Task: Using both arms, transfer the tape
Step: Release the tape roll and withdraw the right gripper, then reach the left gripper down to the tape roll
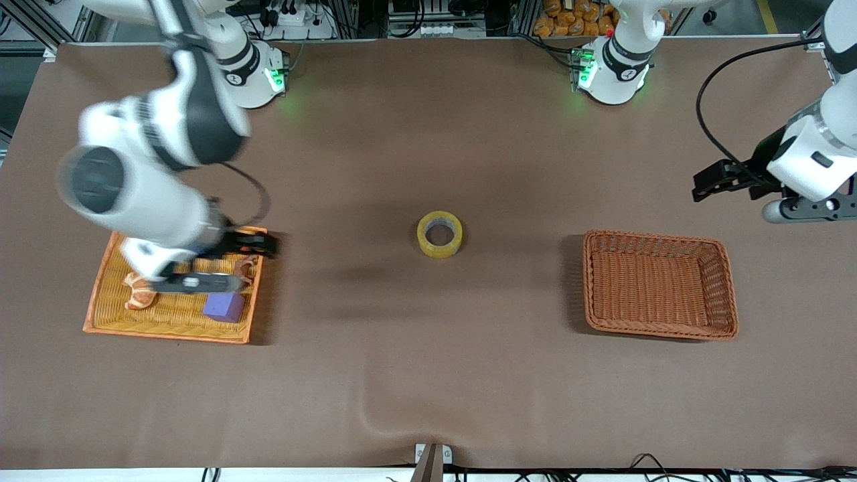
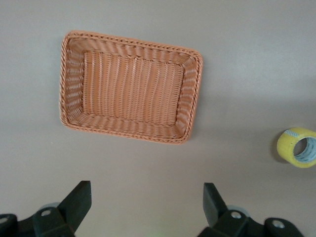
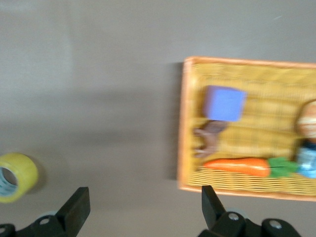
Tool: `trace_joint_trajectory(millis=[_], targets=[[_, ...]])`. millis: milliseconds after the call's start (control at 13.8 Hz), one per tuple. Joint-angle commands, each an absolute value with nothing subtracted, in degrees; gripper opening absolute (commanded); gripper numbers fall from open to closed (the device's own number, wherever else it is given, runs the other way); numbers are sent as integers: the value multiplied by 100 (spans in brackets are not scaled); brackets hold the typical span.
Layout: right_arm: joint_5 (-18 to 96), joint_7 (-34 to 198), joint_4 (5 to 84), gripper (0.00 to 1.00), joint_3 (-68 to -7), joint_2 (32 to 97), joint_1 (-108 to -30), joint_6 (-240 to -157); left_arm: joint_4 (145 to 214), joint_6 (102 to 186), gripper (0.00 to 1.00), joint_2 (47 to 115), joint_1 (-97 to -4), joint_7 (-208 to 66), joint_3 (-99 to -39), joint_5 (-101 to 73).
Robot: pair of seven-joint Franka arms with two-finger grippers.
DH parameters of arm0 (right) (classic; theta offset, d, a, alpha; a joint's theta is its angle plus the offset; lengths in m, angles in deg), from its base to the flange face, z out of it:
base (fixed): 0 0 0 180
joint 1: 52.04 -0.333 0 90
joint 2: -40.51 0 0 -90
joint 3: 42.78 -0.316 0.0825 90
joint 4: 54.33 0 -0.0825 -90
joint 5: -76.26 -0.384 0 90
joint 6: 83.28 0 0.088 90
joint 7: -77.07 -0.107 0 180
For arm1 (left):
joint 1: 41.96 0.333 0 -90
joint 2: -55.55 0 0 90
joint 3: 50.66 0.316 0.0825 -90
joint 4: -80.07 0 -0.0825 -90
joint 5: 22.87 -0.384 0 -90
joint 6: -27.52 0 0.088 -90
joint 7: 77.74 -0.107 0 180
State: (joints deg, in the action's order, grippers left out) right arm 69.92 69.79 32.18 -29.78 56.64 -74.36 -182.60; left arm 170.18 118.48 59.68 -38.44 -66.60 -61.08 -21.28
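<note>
While tape (image 1: 440, 233) lies mid-table, left gripper (image 2: 145, 206), right gripper (image 3: 143, 207) both released.

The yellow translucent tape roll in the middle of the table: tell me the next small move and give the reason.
Probably bring the left end effector toward the yellow translucent tape roll. The roll lies alone on the brown table, between the orange flat tray and the brown wicker basket. The open right end effector is over the tray's edge; the left one, also open, hangs past the basket.
</note>
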Motion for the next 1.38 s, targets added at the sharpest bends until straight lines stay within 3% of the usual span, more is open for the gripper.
trace_joint_trajectory(millis=[0,291,509,1017,1308], targets=[[7492,8037,3971,100,-3127,4650,-6946,-18173,17121,11910,100,5959,-3853,-6046,-6322,-2006],[7679,8181,4312,100,-3188,3728,-6454,-17636,17271,12077,100,6003,-3888,-5052,-6577,-1962],[7688,8252,4252,100,-3189,3594,-6041,-17215,17324,12138,100,6064,-3897,-4164,-6762,-1682],[7661,8436,3989,100,-3284,3453,-5276,-17152,17604,12524,100,6170,-4011,-3223,-7280,-1654],[7652,7980,4041,100,-3347,3497,-5336,-16941,17974,13113,100,6179,-4038,-2809,-7623,-1654]])
